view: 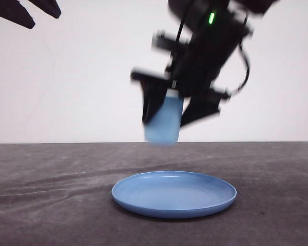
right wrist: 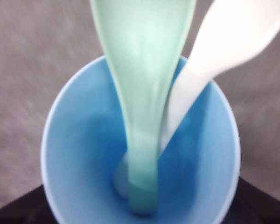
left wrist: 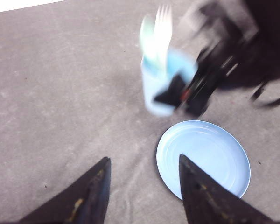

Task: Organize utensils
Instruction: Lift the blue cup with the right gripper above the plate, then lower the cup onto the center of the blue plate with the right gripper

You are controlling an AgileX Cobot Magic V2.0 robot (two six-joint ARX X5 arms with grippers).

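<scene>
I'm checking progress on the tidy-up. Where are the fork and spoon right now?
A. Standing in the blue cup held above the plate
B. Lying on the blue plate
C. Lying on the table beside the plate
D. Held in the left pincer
A: the spoon and fork stand in the cup, which the right pincer holds above the plate.

Low front camera and overhead left wrist camera share the plate [view: 174, 195].
</scene>
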